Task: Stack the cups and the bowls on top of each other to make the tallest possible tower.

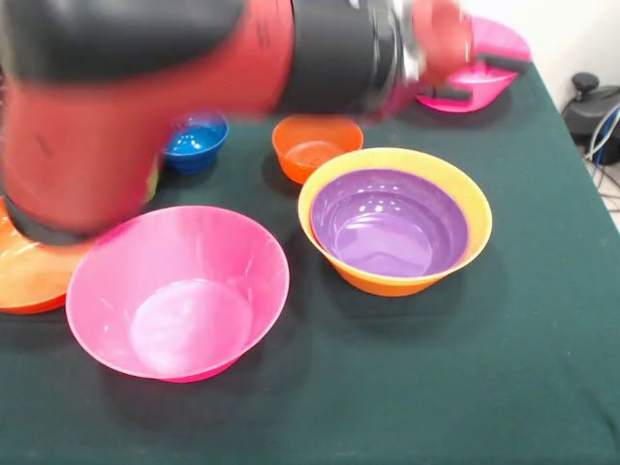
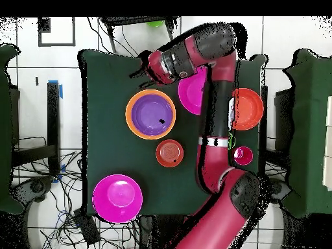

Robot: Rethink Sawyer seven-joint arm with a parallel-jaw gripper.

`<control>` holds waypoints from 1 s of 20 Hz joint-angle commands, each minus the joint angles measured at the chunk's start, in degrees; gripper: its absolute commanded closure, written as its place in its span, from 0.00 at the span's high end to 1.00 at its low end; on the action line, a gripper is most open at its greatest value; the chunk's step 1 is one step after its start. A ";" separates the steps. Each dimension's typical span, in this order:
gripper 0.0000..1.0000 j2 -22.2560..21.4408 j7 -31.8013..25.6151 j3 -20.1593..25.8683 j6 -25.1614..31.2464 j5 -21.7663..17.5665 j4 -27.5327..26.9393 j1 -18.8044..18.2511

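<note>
My gripper (image 1: 478, 79) (image 2: 139, 67) hangs high over the table's edge beyond the large orange bowl (image 1: 465, 208) (image 2: 130, 117). Its black fingers (image 1: 452, 94) stand apart, open, with nothing between them. A purple bowl (image 1: 387, 221) (image 2: 152, 113) nests inside the orange one. One hot pink bowl (image 1: 179, 291) (image 2: 190, 91) stands open side up, another (image 1: 489, 44) (image 2: 118, 198) sits alone at a corner. A small red-orange bowl (image 1: 317, 145) (image 2: 169, 153) and a small blue bowl (image 1: 197, 140) stand apart. The red cup (image 2: 242, 155) shows from above. Beside the arm peeks a sliver of the lime green cup (image 1: 152, 184).
A shallow red-orange bowl (image 1: 24, 276) (image 2: 248, 108) lies at the table's edge, partly under the arm. My arm (image 1: 145, 87) (image 2: 217, 97) spans the table and hides much of that side. Cables and a black device (image 1: 591, 107) lie off the table.
</note>
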 commanded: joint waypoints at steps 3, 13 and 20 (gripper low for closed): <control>1.00 -14.67 29.11 -10.78 -14.33 3.38 22.41 -1.07; 1.00 -25.53 31.67 -19.59 -36.52 -8.93 37.71 -1.95; 1.00 -29.07 25.55 -27.30 -43.63 -12.26 37.27 1.60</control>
